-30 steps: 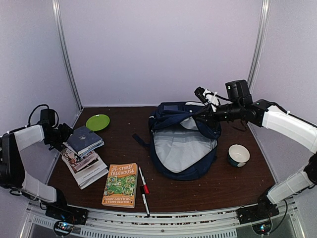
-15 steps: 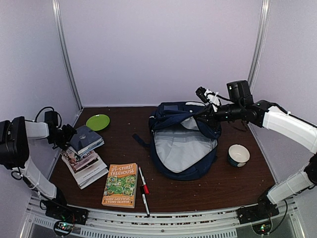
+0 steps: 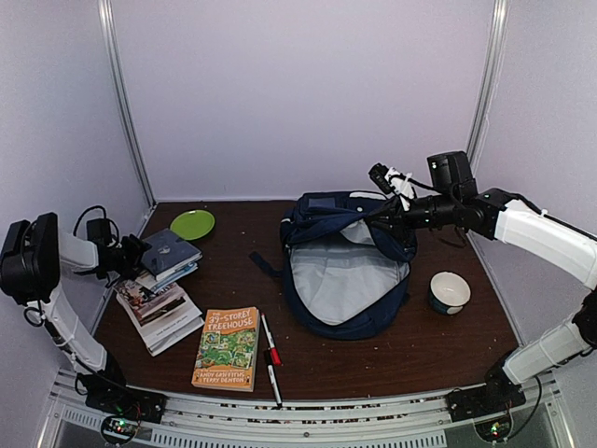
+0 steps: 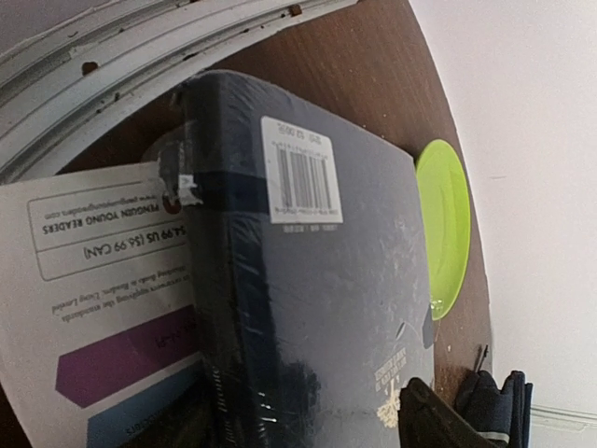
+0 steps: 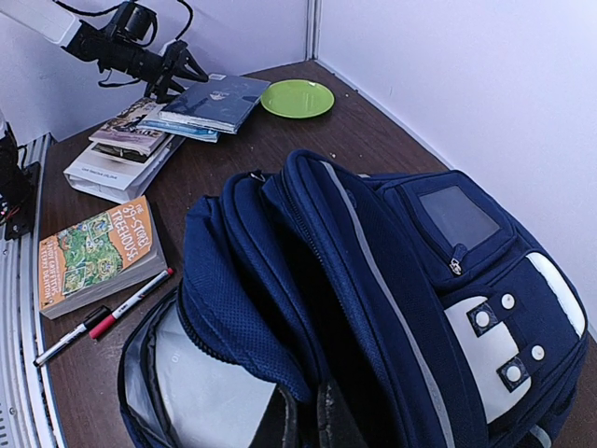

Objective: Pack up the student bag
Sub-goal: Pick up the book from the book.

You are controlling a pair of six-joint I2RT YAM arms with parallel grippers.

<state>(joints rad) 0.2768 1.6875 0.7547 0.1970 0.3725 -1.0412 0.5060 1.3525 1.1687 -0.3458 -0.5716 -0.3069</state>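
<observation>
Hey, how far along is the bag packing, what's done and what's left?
Done: the student bag lies unzipped, its mouth held up by the shut right gripper; nothing shows on its grey lining. In hand: the left gripper is at the navy book atop the stack; a firm grip is unclear. Left: that stack, the Treehouse book and two markers, all on the table.

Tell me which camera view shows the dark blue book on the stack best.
The left wrist view: the dark blue book fills the frame, with its barcode label plain. The top external view shows it small on the stack at the left. The right wrist view shows it far off.
</observation>
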